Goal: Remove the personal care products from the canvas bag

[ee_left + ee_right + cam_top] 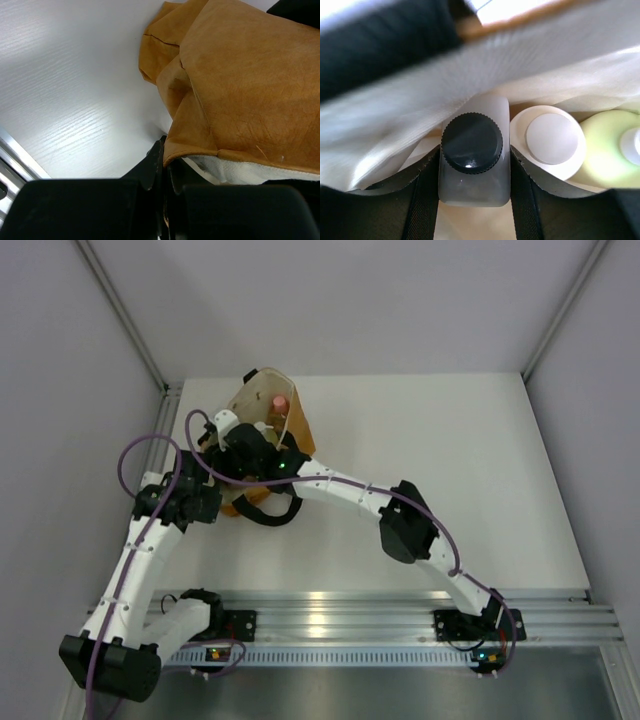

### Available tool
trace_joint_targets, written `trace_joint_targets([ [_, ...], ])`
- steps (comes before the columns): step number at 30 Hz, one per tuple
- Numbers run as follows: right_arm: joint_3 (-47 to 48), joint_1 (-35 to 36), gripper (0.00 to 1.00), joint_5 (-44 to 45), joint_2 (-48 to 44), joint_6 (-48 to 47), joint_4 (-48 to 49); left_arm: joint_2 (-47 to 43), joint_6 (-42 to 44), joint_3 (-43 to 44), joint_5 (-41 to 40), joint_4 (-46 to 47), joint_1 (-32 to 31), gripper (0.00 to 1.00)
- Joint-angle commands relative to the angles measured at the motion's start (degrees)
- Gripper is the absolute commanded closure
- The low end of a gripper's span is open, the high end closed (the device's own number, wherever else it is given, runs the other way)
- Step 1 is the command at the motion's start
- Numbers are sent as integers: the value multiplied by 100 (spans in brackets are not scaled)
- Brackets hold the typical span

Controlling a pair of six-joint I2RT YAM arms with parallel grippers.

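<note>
**A:** So, which step is in hand?

**B:** The first pull, I think. The right claw [474,156] is down inside the canvas bag [240,85], clenched on the white bottle [474,192]. One finger lies flat against each side of its body. The left claw [164,167] is clamped on the bag's rim, with tan canvas and cream lining pinched between its fingers. That looks meant to keep the mouth open.

**A:** And nothing is out yet?

**B:** Not that I can see. The cream bottle [550,140] sits just beside the white one, touching or nearly so. The yellow-green bottle [607,150] is beyond that. From above, the pink-capped bottle [280,402] shows in the bag's mouth. The bag itself lies at the far left of the worktop [430,460].

**A:** Which way does the white bottle point?

**B:** Its dark cap [471,143] faces straight into the wrist camera. So its long axis runs along the claw's own reach, cap toward the opening and base deeper in the bag.

**A:** What does the next move call for?

**B:** A straight draw back along that axis, I'd judge. The lining folds over close above the cap and could snag. The left claw needs to hold firm so the bag doesn't ride up with the bottle.
</note>
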Motion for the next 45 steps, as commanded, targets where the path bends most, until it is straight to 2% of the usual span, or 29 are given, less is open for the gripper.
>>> trace_joint_targets([
  [1, 417, 10, 100, 29, -1198, 137, 749, -31, -140, 34, 4, -368, 31, 100],
  [18, 224, -34, 100, -32, -2085, -91, 731, 303, -184, 394, -198, -368, 31, 100],
  [32, 189, -368, 100, 354, -3070, -522, 529, 593, 62, 649, -233, -368, 31, 100],
  [39, -153, -1174, 100, 670, -3755, -672, 345, 742, 553, 965, -242, -325, 31, 100],
  [45, -1163, -2150, 100, 890, -4230, -724, 353, 892, 1126, 1212, -268, -324, 31, 100],
])
